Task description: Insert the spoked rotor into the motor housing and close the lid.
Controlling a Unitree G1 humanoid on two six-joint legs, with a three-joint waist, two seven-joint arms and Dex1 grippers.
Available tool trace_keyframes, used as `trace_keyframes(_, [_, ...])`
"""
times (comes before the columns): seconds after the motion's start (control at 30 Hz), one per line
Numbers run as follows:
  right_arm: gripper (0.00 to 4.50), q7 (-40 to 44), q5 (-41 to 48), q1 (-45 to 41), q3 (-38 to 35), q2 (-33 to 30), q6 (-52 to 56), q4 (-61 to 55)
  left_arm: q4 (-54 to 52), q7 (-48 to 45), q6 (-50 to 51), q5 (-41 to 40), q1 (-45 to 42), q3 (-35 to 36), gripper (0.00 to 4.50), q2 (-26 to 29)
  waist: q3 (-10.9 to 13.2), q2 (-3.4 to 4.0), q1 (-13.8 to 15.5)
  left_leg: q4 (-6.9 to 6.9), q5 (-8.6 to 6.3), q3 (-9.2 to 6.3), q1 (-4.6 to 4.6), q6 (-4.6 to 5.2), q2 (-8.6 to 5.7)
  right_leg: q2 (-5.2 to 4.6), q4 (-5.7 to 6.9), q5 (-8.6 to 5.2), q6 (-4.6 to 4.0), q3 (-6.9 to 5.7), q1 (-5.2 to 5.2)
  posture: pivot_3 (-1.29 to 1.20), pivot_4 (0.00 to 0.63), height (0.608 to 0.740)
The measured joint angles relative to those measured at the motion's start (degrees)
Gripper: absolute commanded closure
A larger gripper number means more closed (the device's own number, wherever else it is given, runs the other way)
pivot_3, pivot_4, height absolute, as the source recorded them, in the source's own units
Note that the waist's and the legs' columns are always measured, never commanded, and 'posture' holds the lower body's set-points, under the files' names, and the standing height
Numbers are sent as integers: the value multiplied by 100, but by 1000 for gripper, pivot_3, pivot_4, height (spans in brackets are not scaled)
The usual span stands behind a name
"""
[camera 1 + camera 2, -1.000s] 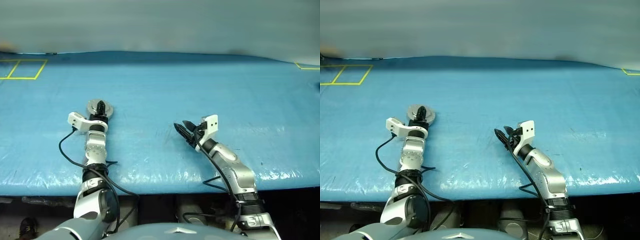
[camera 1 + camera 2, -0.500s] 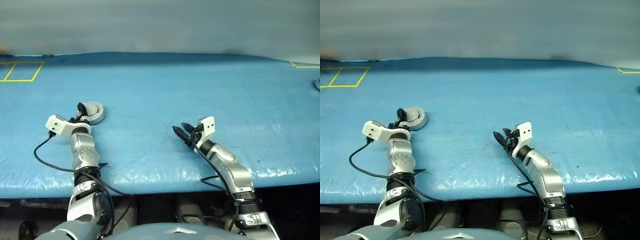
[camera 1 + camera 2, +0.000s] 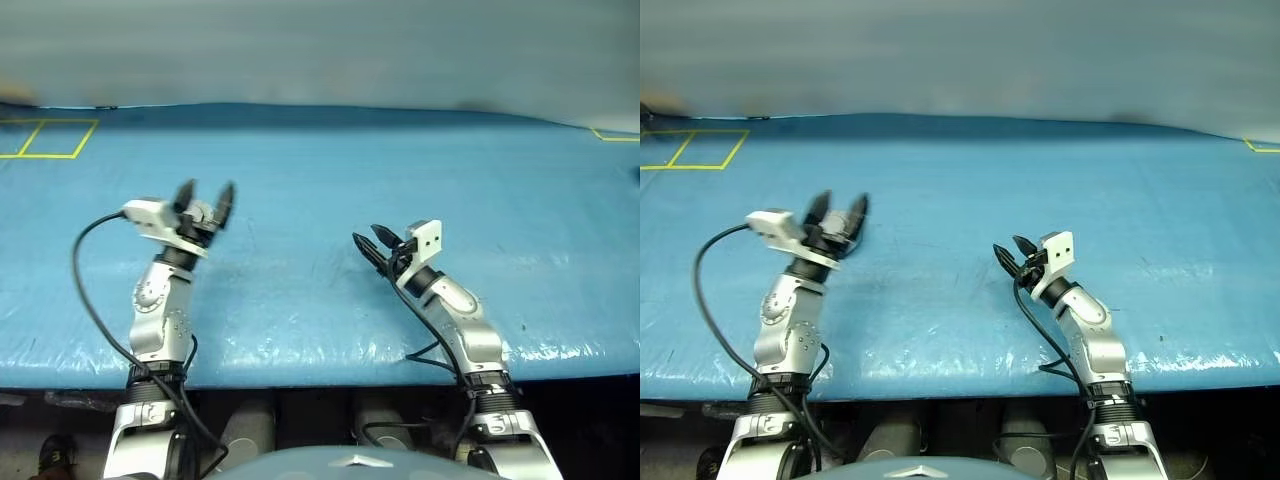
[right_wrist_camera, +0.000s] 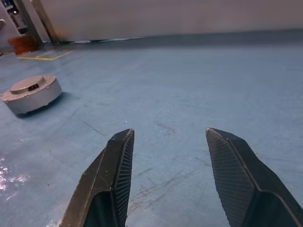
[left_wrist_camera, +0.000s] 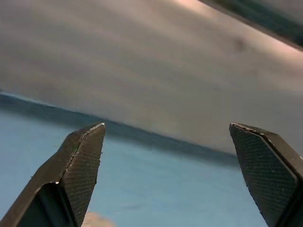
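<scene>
Housing: the motor housing (image 4: pixel 32 94) sits flat on the blue table cover (image 3: pixel 400 170), seen from the right wrist view off to one side of that gripper's line, well apart from its fingers. Nothing touches it.
Lid: the lid (image 4: pixel 28 86) lies squarely on top of the housing, and the pair reads as one closed puck, so by my reading the closing step is done.
Rotor: the spoked rotor would be under that lid if the job went to plan. I can't confirm that with the lid shut.
Left gripper: the left gripper (image 3: pixel 208 190) hangs above the table with its fingers spread wide and nothing between them. That looks like a hand clear of its work, spread so it drags nothing along.
Right gripper: the right gripper (image 3: pixel 368 238) is low over the cover near the middle, pointing level towards the robot's left. Its fingers (image 4: pixel 118 161) are moderately apart and empty, with bare cover between them. It looks parked, out of the way of the assembly.
Tape: yellow tape squares (image 3: pixel 45 140) mark the far left corner, with nothing on them.
Verdict: both hands are empty and the assembly stands alone, so I'd call the task at or near its finish.
</scene>
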Motion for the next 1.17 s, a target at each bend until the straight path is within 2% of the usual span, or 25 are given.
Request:
trace_keyframes(0.2, [1938,511,-14,1,-64,-434,-21,85,-73,-715,354,654,284,-836,46,494,0,7,-65,-4,0,-1,5,1,12,11,12,-22,-17,1,-7,0,150,740])
trace_keyframes(0.3, [1332,770,-18,4,-43,-600,3,85,-72,-789,354,922,371,-984,0,589,0,6,-42,-2,1,1,4,1,12,10,11,-23,-18,2,-6,0,150,740])
trace_keyframes(0.43, [37,1027,-99,19,119,-724,25,63,-73,-945,366,933,405,-1003,0,592,0,7,-24,-1,1,1,4,1,12,9,11,-24,-19,2,-5,0,150,740])
trace_keyframes(0.77, [37,823,-593,16,276,-736,-235,55,-134,-1219,632,903,533,-1059,0,598,0,7,-22,0,1,2,4,1,12,8,11,-23,-17,3,-5,0,150,740])
trace_keyframes(1.17, [37,685,-702,-33,281,-678,-244,83,-168,-1195,626,948,577,-1074,0,583,0,7,-23,-1,1,2,4,2,12,8,11,-23,-16,3,-5,0,150,740])
